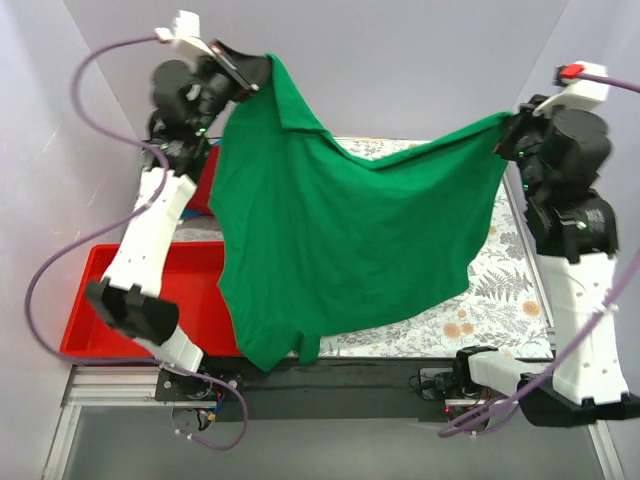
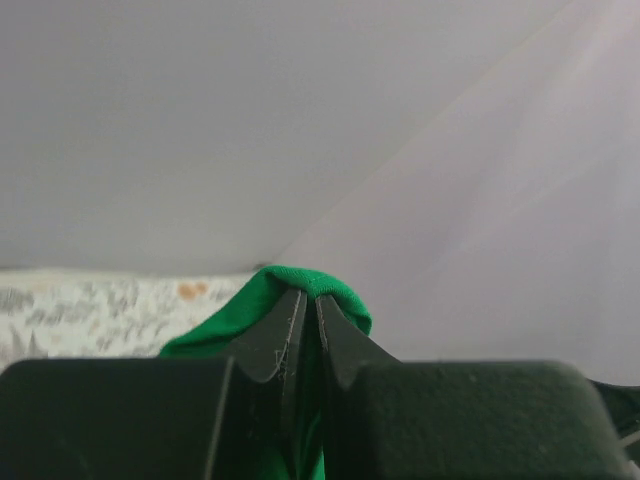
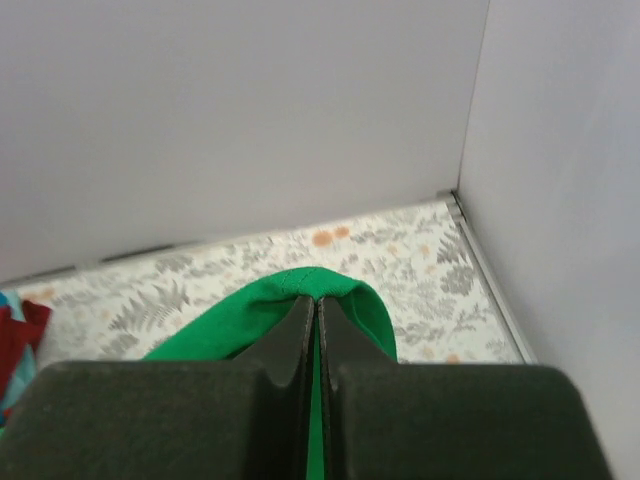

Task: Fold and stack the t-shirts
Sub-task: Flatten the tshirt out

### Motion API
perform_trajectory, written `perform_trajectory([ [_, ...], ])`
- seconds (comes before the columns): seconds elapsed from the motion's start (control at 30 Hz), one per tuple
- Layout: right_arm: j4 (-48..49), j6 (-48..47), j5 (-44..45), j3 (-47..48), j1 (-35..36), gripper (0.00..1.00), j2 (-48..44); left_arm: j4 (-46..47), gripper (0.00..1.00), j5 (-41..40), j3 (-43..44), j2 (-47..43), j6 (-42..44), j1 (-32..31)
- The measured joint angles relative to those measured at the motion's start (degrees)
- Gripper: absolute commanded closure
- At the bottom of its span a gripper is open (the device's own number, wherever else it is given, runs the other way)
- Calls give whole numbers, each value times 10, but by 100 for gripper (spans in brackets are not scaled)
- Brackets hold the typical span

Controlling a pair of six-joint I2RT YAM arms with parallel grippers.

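Observation:
A bright green t-shirt (image 1: 340, 240) hangs spread in the air between my two raised grippers, its lower hem drooping past the table's near edge. My left gripper (image 1: 262, 72) is shut on one upper corner, and the wrist view shows green cloth (image 2: 300, 278) bulging over the closed left gripper (image 2: 310, 298). My right gripper (image 1: 508, 125) is shut on the other upper corner, with a green fold (image 3: 250, 315) wrapped over the closed right gripper (image 3: 317, 300). A dark red t-shirt (image 3: 18, 335) with a blue-teal edge (image 3: 6, 385) beside it peeks in at the far left of the right wrist view.
A red plastic tray (image 1: 100, 300) sits at the left, partly under the left arm. A floral-patterned cloth (image 1: 500, 290) covers the table. Pale walls enclose the back and both sides. Purple cables loop around each arm.

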Motion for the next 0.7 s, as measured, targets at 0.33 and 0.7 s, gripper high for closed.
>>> perform_trajectory([
  [0.33,27,-33,29,-86,-11,99,66,-74,100,22,17,151,0,-29],
  [0.7,38,-49,43,-30,-16,99,35,-63,100,21,73,76,17,-29],
])
